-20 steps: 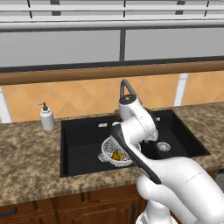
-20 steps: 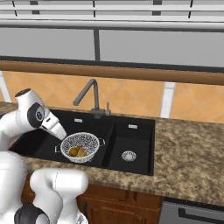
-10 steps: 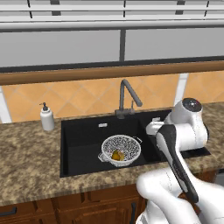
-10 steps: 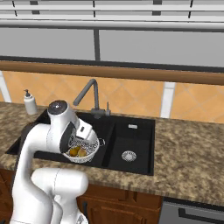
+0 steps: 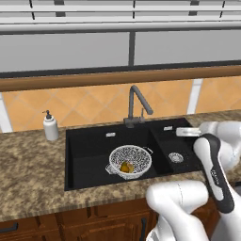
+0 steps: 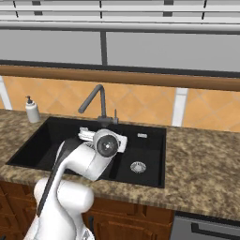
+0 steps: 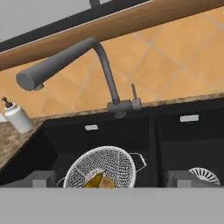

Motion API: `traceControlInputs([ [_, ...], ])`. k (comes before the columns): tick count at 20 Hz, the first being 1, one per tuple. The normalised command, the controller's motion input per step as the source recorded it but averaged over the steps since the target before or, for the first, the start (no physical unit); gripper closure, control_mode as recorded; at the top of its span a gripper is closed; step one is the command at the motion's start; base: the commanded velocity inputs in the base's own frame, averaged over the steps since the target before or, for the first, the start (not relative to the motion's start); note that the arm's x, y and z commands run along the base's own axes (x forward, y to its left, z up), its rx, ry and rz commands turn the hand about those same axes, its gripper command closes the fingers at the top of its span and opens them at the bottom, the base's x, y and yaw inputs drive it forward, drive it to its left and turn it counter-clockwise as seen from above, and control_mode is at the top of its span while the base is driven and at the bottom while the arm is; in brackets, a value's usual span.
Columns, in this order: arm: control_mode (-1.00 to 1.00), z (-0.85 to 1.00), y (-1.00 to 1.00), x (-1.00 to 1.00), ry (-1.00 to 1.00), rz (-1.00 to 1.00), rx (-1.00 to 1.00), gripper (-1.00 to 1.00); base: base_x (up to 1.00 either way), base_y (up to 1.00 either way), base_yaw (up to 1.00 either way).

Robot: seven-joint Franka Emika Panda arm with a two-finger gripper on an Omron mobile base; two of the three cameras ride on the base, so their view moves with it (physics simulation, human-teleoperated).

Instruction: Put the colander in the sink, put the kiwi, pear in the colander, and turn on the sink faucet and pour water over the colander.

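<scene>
Our pincer [image 7: 112,178] stands wide and holds nothing. In the last second we have swung it off the colander [image 5: 130,161] and over toward the smaller basin, now facing the sink faucet [image 7: 70,65]. The colander sits in the large basin of the sink [image 5: 89,141], near its front edge, with the pear [image 5: 124,167] inside. We judge the lever comes next.

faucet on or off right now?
Off, as far as visible: no water falls from the sink faucet spout over the colander, and the lever stands upright.
</scene>
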Motion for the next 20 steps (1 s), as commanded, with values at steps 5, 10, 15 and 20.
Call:
traceControlInputs([
  [5, -1.0, 0.0, 0.0, 0.59, -0.23, -0.06, 0.0, -1.0, 0.0, 0.0, 0.0],
  [10, -1.0, 0.0, -0.14, 0.63, -0.15, -0.03, 0.02, -1.0, 0.0, 0.0, 0.0],
  [15, -1.0, -0.08, -0.21, 0.54, -0.08, 0.02, 0.02, -1.0, 0.0, 0.0, 0.0],
  [20, -1.0, -0.13, -0.11, 0.49, -0.09, 0.01, 0.0, -1.0, 0.0, 0.0, 0.0],
])
